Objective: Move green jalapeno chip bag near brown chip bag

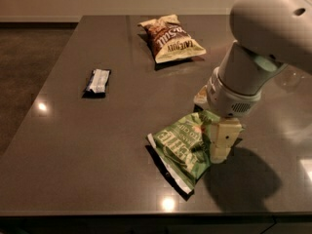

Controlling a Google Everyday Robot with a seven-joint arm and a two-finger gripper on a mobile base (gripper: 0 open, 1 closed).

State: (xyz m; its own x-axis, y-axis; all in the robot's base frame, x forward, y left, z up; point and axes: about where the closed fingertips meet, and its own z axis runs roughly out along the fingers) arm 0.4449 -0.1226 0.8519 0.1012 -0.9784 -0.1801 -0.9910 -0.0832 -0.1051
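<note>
Dark grey counter (97, 145), four items on it, one a clear see-through object at the right. The green jalapeno chip bag (181, 144) lies flat toward the near edge, right of the middle, set at a slant. Its pale sealed edge points to the front and a dark underside shows along its lower left side. It has large white lettering across the green face and a small orange-red picture near its upper right; the words are too soft to read for sure.

The brown chip bag (170, 38) lies at the far side of the counter, well apart from the green one. It has a dark brown middle, cream-yellow ends and big white lettering running slantwise, which is not legible enough to give a brand.

A small dark blue-and-white bar wrapper (98, 81) sits on the left, about midway back, apart from both bags. Its print is unreadable.

The white arm (253, 57) comes in from the upper right, bulky wrist pointing down. The pincer (222, 141) is low at the right edge of the green jalapeno chip bag, its cream-coloured part overlapping the bag's right side. Still spread wide, not yet pinching the bag; whether it has started to close — cannot tell from this angle. The arm's shadow falls on the counter just right of the bag. Bright light spots reflect along the near edge and at far left.
</note>
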